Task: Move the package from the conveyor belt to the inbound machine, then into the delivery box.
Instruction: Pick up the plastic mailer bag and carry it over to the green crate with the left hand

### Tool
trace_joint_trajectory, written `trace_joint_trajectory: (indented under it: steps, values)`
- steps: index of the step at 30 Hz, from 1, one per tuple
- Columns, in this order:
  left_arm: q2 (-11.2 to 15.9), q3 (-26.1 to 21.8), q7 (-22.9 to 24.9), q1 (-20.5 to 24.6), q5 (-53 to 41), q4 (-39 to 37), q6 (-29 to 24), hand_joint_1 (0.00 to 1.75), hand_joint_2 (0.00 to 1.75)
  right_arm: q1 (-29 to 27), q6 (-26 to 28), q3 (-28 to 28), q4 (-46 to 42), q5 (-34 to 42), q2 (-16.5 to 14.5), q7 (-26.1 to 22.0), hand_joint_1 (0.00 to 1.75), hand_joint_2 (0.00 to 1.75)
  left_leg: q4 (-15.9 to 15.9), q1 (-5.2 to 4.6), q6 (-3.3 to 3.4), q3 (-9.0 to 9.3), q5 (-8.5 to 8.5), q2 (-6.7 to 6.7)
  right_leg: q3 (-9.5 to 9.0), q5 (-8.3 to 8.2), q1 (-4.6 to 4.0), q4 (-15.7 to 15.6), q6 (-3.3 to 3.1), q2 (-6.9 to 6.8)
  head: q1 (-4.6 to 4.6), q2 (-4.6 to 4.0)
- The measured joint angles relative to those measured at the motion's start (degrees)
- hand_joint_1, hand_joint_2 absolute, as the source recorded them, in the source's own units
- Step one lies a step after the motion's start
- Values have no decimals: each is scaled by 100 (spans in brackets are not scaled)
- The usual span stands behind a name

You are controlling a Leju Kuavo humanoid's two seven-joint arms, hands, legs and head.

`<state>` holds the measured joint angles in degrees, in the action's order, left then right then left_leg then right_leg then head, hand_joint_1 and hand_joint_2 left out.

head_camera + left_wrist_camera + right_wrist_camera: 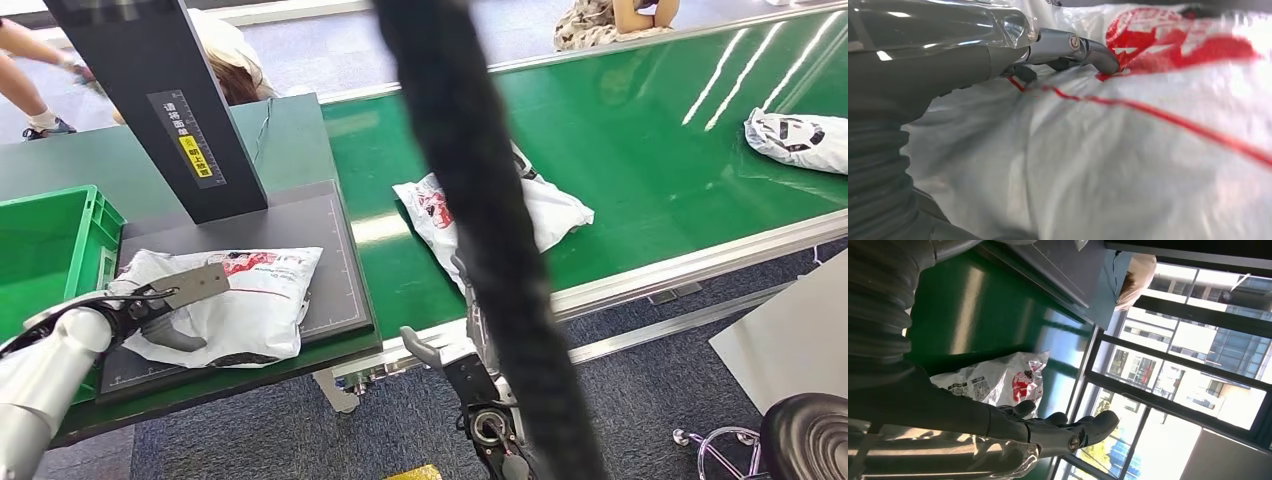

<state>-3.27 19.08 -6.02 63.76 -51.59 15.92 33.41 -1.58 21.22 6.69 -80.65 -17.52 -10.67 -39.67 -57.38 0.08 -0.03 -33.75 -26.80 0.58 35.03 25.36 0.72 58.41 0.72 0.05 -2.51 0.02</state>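
L arm comes in from lower left of head view, silver forearm angled up toward the inbound machine, a dark flat platform w/ a black post rising from its back edge. Left robot hand lies on the near-left end of the package, a white poly bag w/ red print lying flat on that platform. Fingers stretch across the top of the bag, thumb tucked at its lower edge; bag looks pinched between them. Left wrist view: a finger presses down onto the crinkled white film w/ the red print; the package fills most of that pic.

Right robot hand hangs low in front of the conveyor belt, by its metal edge rail. Right wrist view: fingers extended, roughly straight and spread a bit, nothing in them. A thick black cable crosses the middle of head view.

Second white bag lies on the green belt near its front edge, partly behind the cable. Third bag sits further along the belt, far right. Green crate stands just left of the machine. People visible at far side of the belt and table.
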Motion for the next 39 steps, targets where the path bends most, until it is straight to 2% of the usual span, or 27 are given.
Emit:
trace_joint_trajectory:
  steps: [5,10,26,34,35,37,39]
  values:
    - [-195,76,17,-198,19,-19,-265,0,175,75,-4,-4,61,-22,-40,0,0,175,1,-1,1,11,-1,11,-18,5,1,-1,2,-9,1,0]
    - [-278,92,20,-265,61,-19,-311,0,175,98,-4,-7,105,-22,-43,0,0,175,1,-2,1,28,-1,13,-38,5,3,-2,3,-13,1,0]
    - [-324,120,19,-288,75,-19,-314,0,175,98,-2,-17,146,-22,-43,0,0,175,1,-2,1,46,0,13,-55,5,2,-2,3,-13,2,0]
    - [-313,102,3,-323,222,-19,-495,0,175,86,152,-20,146,-3,-43,0,0,175,1,-2,1,47,0,12,-56,5,2,-1,2,-12,1,0]
    - [-307,95,3,-332,237,-19,-523,31,175,82,160,-20,146,0,-43,0,0,175,1,-2,1,47,0,12,-56,5,2,-1,2,-12,1,0]
    - [-291,79,1,-357,256,-19,-594,32,175,73,168,-20,146,3,-43,0,0,175,2,-2,1,47,0,12,-57,5,2,-1,2,-12,1,0]
    - [-272,71,-9,-390,261,-19,-721,42,175,65,171,-19,146,4,-43,0,0,175,2,-1,1,47,0,10,-57,5,2,-1,2,-11,1,0]
